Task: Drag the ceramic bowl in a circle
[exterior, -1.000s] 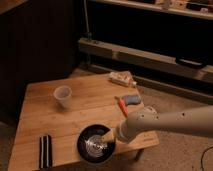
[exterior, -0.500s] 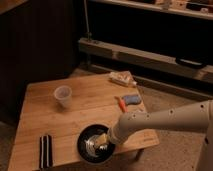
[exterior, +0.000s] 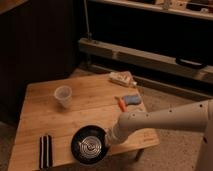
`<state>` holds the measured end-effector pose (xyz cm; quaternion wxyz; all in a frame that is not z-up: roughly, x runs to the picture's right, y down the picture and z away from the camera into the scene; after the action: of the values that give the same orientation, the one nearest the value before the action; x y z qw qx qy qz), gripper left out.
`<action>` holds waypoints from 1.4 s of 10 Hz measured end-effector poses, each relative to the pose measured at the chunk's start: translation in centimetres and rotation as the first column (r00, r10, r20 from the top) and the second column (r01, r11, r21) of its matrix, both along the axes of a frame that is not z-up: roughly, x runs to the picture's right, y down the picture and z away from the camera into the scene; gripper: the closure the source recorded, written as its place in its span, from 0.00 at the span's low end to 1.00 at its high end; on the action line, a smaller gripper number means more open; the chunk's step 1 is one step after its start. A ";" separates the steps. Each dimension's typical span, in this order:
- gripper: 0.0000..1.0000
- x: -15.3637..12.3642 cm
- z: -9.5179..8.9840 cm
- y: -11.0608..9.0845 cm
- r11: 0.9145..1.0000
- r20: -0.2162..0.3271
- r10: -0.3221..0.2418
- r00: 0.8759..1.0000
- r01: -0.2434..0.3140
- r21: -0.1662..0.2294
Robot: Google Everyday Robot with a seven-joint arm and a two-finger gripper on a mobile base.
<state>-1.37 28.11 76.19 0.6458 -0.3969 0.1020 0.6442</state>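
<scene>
The ceramic bowl (exterior: 89, 146) is round, glossy black, with a shiny ringed inside. It sits on the wooden table (exterior: 95, 112) near the front edge. My gripper (exterior: 109, 141) is at the end of the white arm that reaches in from the right. It is at the bowl's right rim, touching or just over it. The gripper's tip is hidden where it meets the bowl.
A translucent white cup (exterior: 63, 96) stands at the table's back left. A black striped object (exterior: 46, 151) lies at the front left. A blue and orange item (exterior: 127, 100) and a packet (exterior: 121, 78) lie at the back right. Dark shelving stands behind.
The bowl has slid a little to the left along the front edge, with the gripper following at its right rim. The cup and other items have not moved.
</scene>
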 end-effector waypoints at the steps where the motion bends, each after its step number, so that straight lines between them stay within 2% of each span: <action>1: 1.00 -0.8 0.6 -0.3 0.999 -0.034 -0.035 0.999 0.035 -0.004; 2: 1.00 -1.1 1.3 -0.5 0.998 -0.059 -0.066 0.996 0.066 -0.003; 3: 1.00 -1.3 1.7 -0.9 0.997 -0.065 -0.074 0.995 0.074 0.003; 7: 1.00 -1.1 1.7 -1.2 0.997 -0.071 -0.081 0.994 0.082 0.007; 8: 1.00 -1.1 1.8 -1.9 0.995 -0.079 -0.090 0.993 0.092 0.022; 9: 1.00 -1.5 1.9 -3.8 0.993 -0.096 -0.099 0.990 0.105 0.054; 11: 1.00 -3.2 2.5 -10.0 0.987 -0.127 -0.096 0.987 0.111 0.119; 12: 1.00 -3.0 2.8 -12.0 0.985 -0.148 -0.096 0.984 0.115 0.132; 13: 1.00 -2.4 3.2 -14.8 0.978 -0.173 -0.094 0.980 0.123 0.167; 14: 1.00 -2.0 3.2 -16.0 0.974 -0.180 -0.100 0.979 0.133 0.185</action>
<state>-3.34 12.13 79.42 0.7074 -0.2685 0.1158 0.6435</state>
